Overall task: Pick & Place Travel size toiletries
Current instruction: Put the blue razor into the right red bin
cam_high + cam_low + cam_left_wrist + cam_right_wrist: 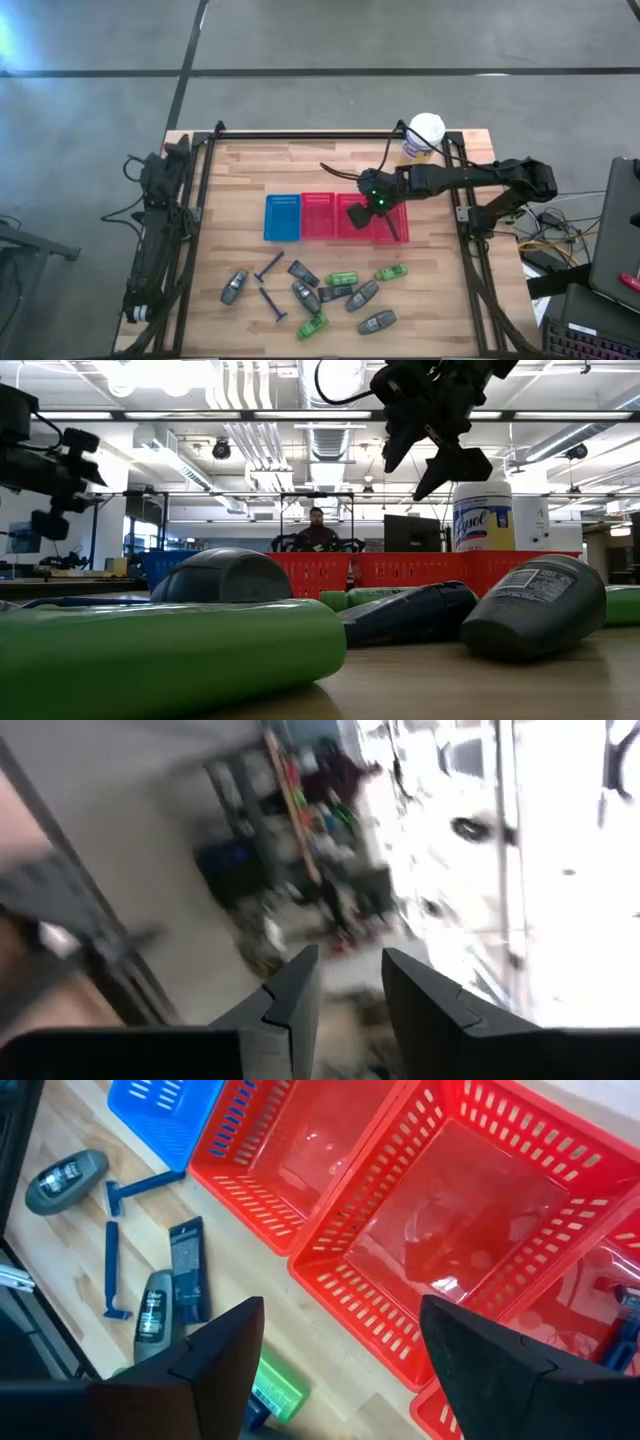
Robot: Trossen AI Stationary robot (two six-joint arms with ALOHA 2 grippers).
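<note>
The travel size toiletries lie loose on the near part of the table: grey oval bottles [234,287] [377,322], green bottles [341,279] [312,326], dark flat packs [303,273] and thin razors [268,266]. My right gripper [373,222] [345,1370] hangs open above the red mesh trays [440,1230], holding nothing. In the right wrist view, a grey bottle [152,1315], a dark pack [188,1270] and a green bottle [275,1390] lie in front of the trays' near wall. A small blue item [625,1315] lies in the neighbouring red tray. My left gripper [350,1000] is moving at the table's left edge, open, facing the room.
A blue mesh tray [283,217] stands left of the red trays [318,215]. The white-capped jar [425,135] [483,510] stands at the far right corner. A black frame borders the table. A person [317,530] sits in the room beyond. Bare wood lies between trays and toiletries.
</note>
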